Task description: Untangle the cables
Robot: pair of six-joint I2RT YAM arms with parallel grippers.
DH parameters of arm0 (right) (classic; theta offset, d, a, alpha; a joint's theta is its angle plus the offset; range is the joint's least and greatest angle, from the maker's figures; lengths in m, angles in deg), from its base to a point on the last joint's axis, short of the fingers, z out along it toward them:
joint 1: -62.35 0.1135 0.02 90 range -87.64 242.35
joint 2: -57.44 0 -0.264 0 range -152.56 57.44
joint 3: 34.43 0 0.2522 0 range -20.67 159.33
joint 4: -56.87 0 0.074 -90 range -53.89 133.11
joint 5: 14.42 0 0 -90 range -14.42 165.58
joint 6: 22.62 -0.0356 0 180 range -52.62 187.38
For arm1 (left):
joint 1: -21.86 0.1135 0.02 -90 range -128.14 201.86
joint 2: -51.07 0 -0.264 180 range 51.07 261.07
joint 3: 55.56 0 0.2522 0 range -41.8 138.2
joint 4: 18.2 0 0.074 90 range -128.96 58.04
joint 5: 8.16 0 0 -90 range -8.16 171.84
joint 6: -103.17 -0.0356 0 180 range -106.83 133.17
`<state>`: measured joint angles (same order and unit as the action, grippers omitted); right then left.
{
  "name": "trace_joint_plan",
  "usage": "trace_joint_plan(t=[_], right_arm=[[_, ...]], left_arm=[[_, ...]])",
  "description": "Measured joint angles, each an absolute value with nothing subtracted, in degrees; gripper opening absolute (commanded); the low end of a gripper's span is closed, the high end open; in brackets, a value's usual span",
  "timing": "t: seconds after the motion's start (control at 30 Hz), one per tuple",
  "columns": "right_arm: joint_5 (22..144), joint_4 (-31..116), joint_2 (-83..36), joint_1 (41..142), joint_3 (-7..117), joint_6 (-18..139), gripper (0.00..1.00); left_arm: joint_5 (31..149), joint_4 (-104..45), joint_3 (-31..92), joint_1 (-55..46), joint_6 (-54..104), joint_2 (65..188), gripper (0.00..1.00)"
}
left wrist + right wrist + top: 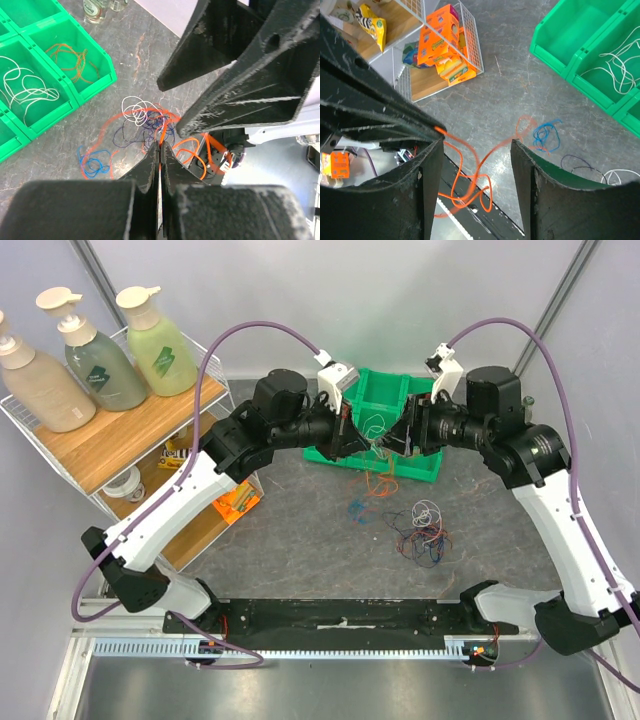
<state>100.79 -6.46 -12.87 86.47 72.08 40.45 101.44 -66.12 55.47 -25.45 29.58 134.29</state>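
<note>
One orange cable (163, 132) strung between two arms, gripped at one end only

My left gripper (159, 159) is clenched on the orange cable, fingers pressed flat together with the strand coming out at the tips; my right gripper (476, 146) is released, jaws apart, with loops of the same cable hanging in the gap and one strand brushing the inner face of a finger; it grasps nothing that I can see; both heads meet nose to nose above the near wall of the green tray (425, 468), so the lifted stretch is short and runs roughly across, from left tips to right tips, then droops; the other cables (422, 528) lie on the table (300, 500) below, toward the arm bases, in a loose heap of white, blue and dark wires, with a blue cable (546, 136) lying apart beside it; the orange line hangs free in the air, clear of that heap; the tray holds a white cable (25, 92) in one compartment and an orange wire (70, 57) in the next; my judgement: the right arm is nearer the free length, so it should close on the strand between its jaws and draw away from the left along the cable's axis; a straight upward pull would not drag the heap along
</note>
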Motion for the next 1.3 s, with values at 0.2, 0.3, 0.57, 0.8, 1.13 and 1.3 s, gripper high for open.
trace_joint_plan(t=[0.2, 0.3, 0.57, 0.8, 1.13, 1.3], right_arm=[[98.78, -8.53, -10.68, 86.5, 71.71, 42.06, 0.7], [98.74, -8.64, -10.37, 86.5, 71.27, 42.02, 0.67], [99.42, -8.42, -10.11, 86.52, 67.16, 42.02, 0.61], [100.38, -8.36, -10.11, 86.52, 62.35, 41.95, 0.42], [98.59, -5.76, -9.61, 86.52, 61.37, 39.9, 0.0], [93.06, -6.24, -11.58, 84.83, 63.12, 37.6, 0.0]], left_arm=[[102.03, -67.95, 55.93, -25.45, 26.03, 135.58, 0.02], [102.05, -69.24, 55.93, -25.45, 24.94, 135.84, 0.02], [103.19, -69.61, 55.98, -25.45, 24.18, 135.84, 0.02], [103.41, -69.61, 56.08, -25.45, 24.18, 135.84, 0.02], [100.08, -70.84, 56.85, -25.47, 25.14, 136.25, 0.58], [91.84, -76.54, 61.85, -24.7, 28.26, 139.97, 0.7]])
